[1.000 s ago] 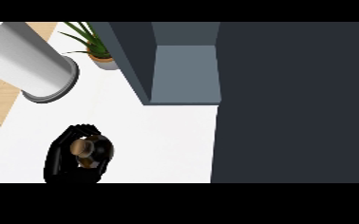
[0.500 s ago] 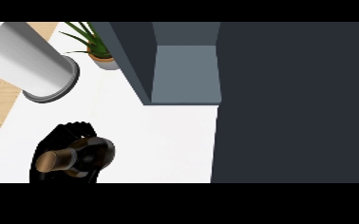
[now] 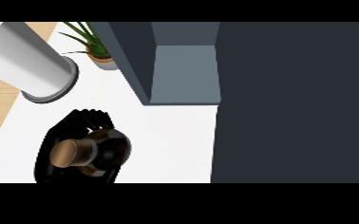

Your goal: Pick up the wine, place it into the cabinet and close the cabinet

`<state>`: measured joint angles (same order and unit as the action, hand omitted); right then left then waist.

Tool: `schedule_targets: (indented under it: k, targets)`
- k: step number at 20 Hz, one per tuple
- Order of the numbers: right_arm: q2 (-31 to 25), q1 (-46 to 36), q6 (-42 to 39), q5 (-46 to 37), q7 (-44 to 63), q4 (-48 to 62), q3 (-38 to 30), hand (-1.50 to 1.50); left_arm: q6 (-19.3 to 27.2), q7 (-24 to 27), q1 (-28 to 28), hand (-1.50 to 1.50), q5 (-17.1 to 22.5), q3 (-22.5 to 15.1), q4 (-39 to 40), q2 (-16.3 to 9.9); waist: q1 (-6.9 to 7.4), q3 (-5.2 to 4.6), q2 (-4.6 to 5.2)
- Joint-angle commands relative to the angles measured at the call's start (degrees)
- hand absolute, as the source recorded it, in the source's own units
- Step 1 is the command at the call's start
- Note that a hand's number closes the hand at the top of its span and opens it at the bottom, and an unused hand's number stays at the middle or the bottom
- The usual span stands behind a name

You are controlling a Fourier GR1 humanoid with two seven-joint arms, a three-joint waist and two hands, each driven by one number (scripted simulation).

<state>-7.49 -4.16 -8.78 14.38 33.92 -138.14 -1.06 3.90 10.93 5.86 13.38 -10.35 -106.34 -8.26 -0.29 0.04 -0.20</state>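
— Where is the wine [image 3: 76, 153]?

— Low on the left of the frame. I see its brown top from above, over the white counter [image 3: 175, 137].

— Who has it?

— My left hand [image 3: 57, 142] does. My black fingers [image 3: 95, 117] curl around it.

— And the cabinet [image 3: 184, 71]?

— Up and to the right, open, its door [image 3: 288, 99] filling the right side. A plant [image 3: 95, 45] and a grey can [image 3: 35, 71] sit at the upper left.

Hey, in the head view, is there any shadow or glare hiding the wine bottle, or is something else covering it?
Head view: no glare; lighting looks flat and even. The wine bottle shows from above, its brown top plain, its body partly hidden by the black left hand curled round it. The cabinet interior is dark on the left wall, with a lighter blue-grey floor.
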Motion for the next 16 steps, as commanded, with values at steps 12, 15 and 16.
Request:
schedule_targets:
  k: [12,15,16]
  targets:
    - [-0.9,2.2,-1.7,8.3,2.7,-6.4,-4.3,-1.50,15.7,-12.4,-16.2,1.50,-7.3,-12.8,0.4,8.2,-0.26,-0.03,0.11]
    - [1.4,0.0,-0.4,3.1,-0.1,-3.2,-1.3,-1.50,22.9,-18.1,-25.6,1.50,-5.9,-14.0,2.8,8.2,-0.37,-0.02,0.18]
    - [-0.4,2.7,-2.0,7.3,1.0,-5.8,-4.7,-1.50,26.2,-18.6,-24.8,1.50,-7.7,-18.4,0.3,8.2,-0.53,0.01,0.07]
